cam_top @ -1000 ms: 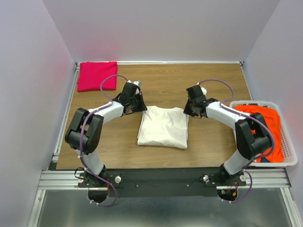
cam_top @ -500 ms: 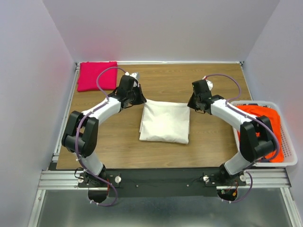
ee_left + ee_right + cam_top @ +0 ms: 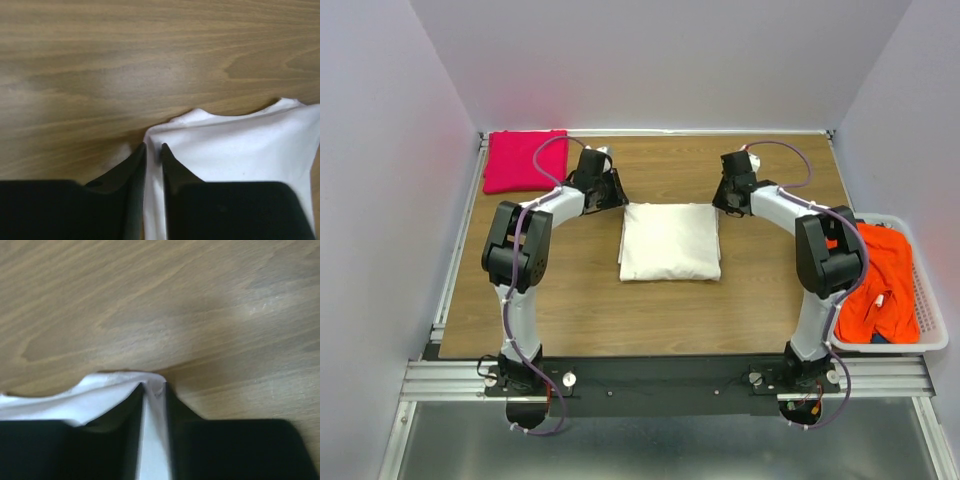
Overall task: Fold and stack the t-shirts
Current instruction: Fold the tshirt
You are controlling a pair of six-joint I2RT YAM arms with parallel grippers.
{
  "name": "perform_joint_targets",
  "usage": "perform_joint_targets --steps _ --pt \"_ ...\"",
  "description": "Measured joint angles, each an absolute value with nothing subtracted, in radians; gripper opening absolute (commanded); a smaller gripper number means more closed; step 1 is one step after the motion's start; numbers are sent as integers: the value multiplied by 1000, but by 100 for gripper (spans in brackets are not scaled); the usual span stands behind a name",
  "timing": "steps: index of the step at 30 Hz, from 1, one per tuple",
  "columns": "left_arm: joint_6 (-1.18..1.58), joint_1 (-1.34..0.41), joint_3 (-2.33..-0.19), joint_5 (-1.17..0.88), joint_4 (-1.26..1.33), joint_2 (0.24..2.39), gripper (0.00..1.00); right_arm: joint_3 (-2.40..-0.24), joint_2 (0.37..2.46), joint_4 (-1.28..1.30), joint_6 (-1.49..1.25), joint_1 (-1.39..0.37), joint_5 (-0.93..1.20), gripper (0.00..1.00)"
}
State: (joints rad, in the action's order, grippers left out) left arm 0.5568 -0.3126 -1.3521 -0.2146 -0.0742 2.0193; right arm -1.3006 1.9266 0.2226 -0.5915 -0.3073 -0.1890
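- At the centre of the table (image 3: pixel 770 290): cream shirt (image 3: pixel 670 242), folded flat into a rectangle.
- At its far left corner: left gripper (image 3: pixel 152 147), jaws a slit apart, cloth edge in the gap; clamped or loose, cannot tell.
- At its far right corner: right gripper (image 3: pixel 154 386), likewise a slit apart around white cloth; grip unclear.
- Far left: pink shirt (image 3: pixel 523 160), folded.
- Right: orange shirt (image 3: pixel 880 285), crumpled in basket (image 3: pixel 932 300).

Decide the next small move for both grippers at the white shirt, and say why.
Probably open both wider and lift clear. The white shirt lies flat as a folded rectangle; the left gripper and right gripper sit at its far corners, jaws barely apart with cloth in the gap, so pulling away now might drag the fold.
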Motion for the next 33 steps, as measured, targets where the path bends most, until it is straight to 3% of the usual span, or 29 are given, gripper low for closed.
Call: perform_joint_targets --steps 3,7,9,11,12,14,15,17,24,33 --pt "546 -295 -1391 -202 -87 2014 61 -1319 1935 225 -569 -278 -186 55" --pt "538 -278 -1402 -180 -99 1955 62 -1323 1905 235 -557 -254 -186 51" --pt "536 -271 -1396 -169 -103 1906 56 -1317 1864 246 -558 -254 -169 35" --pt "534 -273 -1360 -165 -96 1836 44 -1286 1801 242 -567 -260 -137 27" --pt "536 -279 -1324 -165 -88 1797 30 -1255 1759 241 -572 -267 -122 22" --pt "535 -300 -1269 -165 -90 1731 19 -1186 1666 248 -584 -289 -86 20" --pt "539 -317 -1242 -166 -87 1707 5 -1152 1625 249 -594 -307 -64 18" --pt "555 -359 -1184 -171 -75 1671 0 -1090 1556 251 -613 -350 -8 16" --pt "615 -504 -993 -245 -39 1652 0 -905 1443 218 -680 -447 198 13" --pt "656 -596 -971 -339 38 1653 0 -791 1444 147 -731 -452 313 12"
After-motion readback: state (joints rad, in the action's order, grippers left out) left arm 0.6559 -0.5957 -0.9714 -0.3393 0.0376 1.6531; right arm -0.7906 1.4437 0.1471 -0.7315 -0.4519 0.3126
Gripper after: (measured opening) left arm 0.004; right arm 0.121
